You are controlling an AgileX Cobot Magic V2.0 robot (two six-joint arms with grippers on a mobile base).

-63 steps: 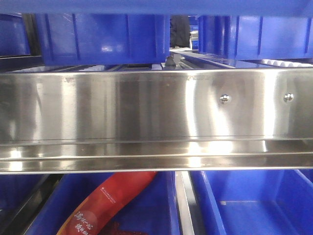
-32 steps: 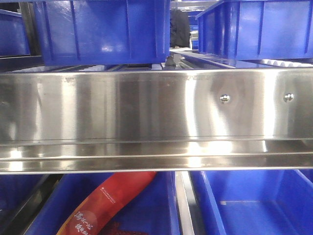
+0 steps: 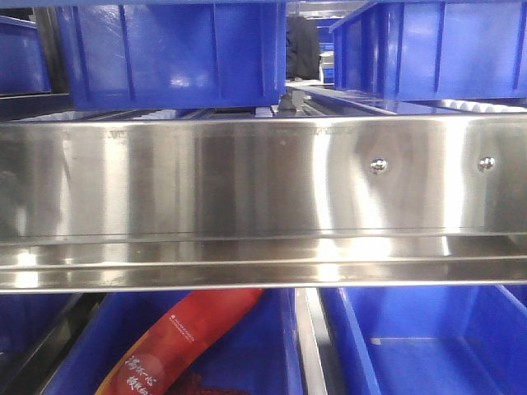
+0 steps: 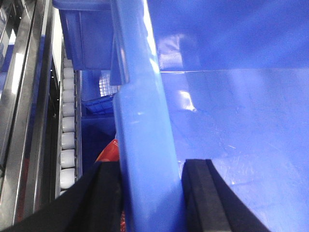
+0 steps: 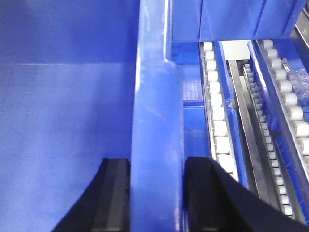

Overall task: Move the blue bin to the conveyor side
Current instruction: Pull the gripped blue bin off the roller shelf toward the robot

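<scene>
The blue bin shows in both wrist views. In the left wrist view its thick rim (image 4: pixel 145 121) runs up the frame, with the smooth inside (image 4: pixel 231 121) to the right. My left gripper (image 4: pixel 152 166) is shut on this rim, one black pad on each side. In the right wrist view the opposite rim (image 5: pixel 157 121) runs up the frame, with the inside (image 5: pixel 63 121) to the left. My right gripper (image 5: pixel 158 164) is shut on that rim in the same way. Roller conveyor tracks show beside the bin in both wrist views. No gripper shows in the front view.
A shiny steel rack beam (image 3: pixel 247 181) fills the front view. Blue bins (image 3: pixel 165 49) (image 3: pixel 428 49) stand on the rack behind it. Lower bins (image 3: pixel 428 346) sit below, one holding a red packet (image 3: pixel 181 346). White rollers (image 4: pixel 67 125) (image 5: pixel 215 111) flank the held bin.
A blue band across the top of the front view has risen and nearly left the frame, uncovering more of the bins behind. The rack has not moved.
</scene>
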